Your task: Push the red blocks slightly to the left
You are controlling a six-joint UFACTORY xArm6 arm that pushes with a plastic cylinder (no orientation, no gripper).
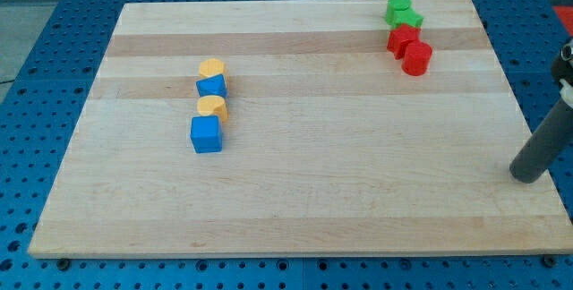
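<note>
Two red blocks sit touching at the view's top right of the wooden board (295, 174): a star-like red block (402, 39) and a round red block (417, 58) just below and right of it. My tip (528, 176) is at the board's right edge, far below and to the right of the red blocks, touching none.
Two green blocks (399, 8) (411, 20) sit touching just above the red ones. At the view's left stands a column: orange block (211, 68), blue block (212, 86), orange block (212, 106), blue cube (206, 134).
</note>
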